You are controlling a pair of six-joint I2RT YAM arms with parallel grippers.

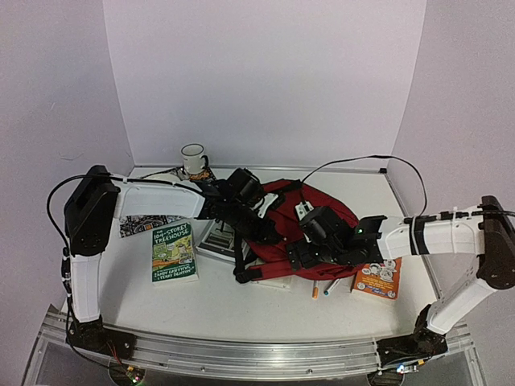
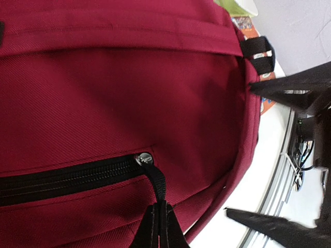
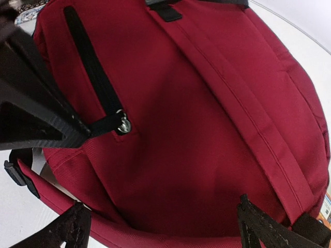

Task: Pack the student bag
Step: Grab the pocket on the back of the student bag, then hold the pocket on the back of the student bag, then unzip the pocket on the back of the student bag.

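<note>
The student bag (image 1: pixel 318 211), dark red with black straps, lies flat in the middle of the table. Its front pocket zipper (image 2: pixel 62 178) is closed, with the slider (image 2: pixel 144 158) at the end. My left gripper (image 2: pixel 160 207) is shut on the black zipper pull strap (image 2: pixel 156 181), also seen from the right wrist (image 3: pixel 106 124). My right gripper (image 3: pixel 163 204) hangs open just over the bag's red fabric near its edge, fingers (image 3: pixel 256 222) wide apart, holding nothing. In the top view the left gripper (image 1: pixel 269 233) and right gripper (image 1: pixel 302 256) sit close together over the bag.
A green Treehouse book (image 1: pixel 174 251) lies left of the bag, an orange book (image 1: pixel 378 278) to its right, and another book (image 1: pixel 216 240) partly under the left arm. Pens (image 1: pixel 315 289) lie in front of the bag. A mug (image 1: pixel 194 158) stands at the back.
</note>
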